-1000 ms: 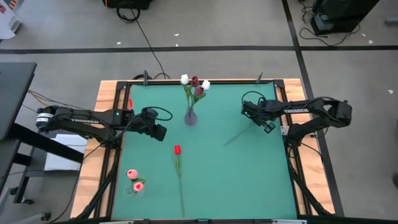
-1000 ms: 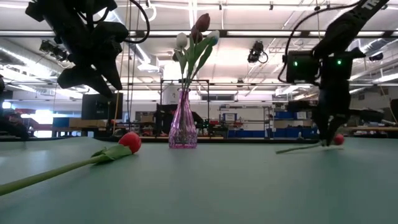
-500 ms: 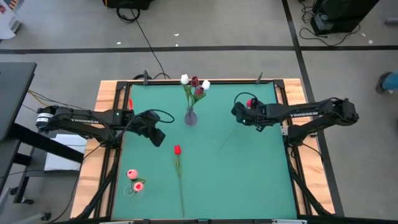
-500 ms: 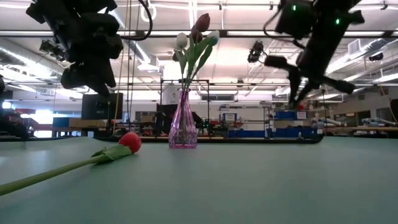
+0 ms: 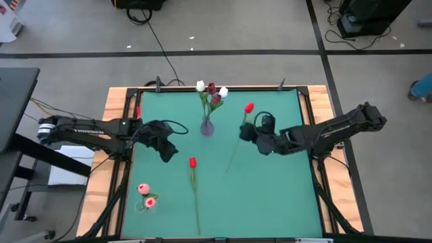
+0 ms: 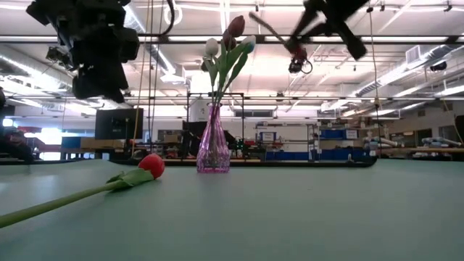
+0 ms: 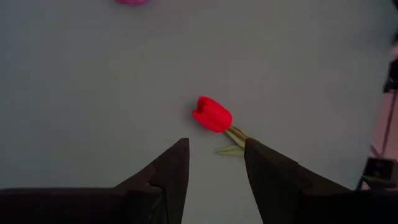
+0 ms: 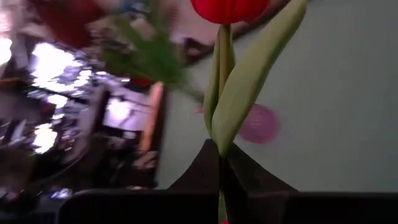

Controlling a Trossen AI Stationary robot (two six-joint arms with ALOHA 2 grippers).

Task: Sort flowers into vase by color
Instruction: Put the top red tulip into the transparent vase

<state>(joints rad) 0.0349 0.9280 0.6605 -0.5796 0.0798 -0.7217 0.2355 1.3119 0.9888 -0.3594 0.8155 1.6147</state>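
My right gripper (image 5: 247, 133) is shut on a bright red tulip (image 5: 249, 107) above the table's middle right, high in the low view (image 6: 325, 13). Another bright red tulip (image 5: 192, 163) lies flat on the green table with its head (image 7: 212, 114) just ahead of my open left gripper (image 7: 214, 146), which hovers over it (image 5: 166, 150). A pink glass vase (image 5: 206, 126) stands near the far edge and holds white and dark red tulips (image 6: 226, 40). Two pink flowers lie at the near left. My right gripper pinches the red tulip's stem (image 8: 221, 148) between its two fingers, a short way below the head, where the leaf (image 8: 249, 81) starts. The fingers lie across the stem. The tulip is lifted clear and tilted, head toward the far edge, its long stem (image 5: 231, 158) trailing toward the near edge.
The table has a raised black frame (image 5: 119, 101) on both sides. Bare green surface (image 5: 270, 196) spreads over the near right. Cables and floor tape lie beyond the far edge, and a person's leg (image 5: 422, 88) shows at the right.
My right gripper has risen from the table and moved toward the table's left, toward the pink vase, carrying the red tulip, which is now lifted clear of the surface. My left gripper has shifted slightly toward the near edge, closer to the lying tulip.
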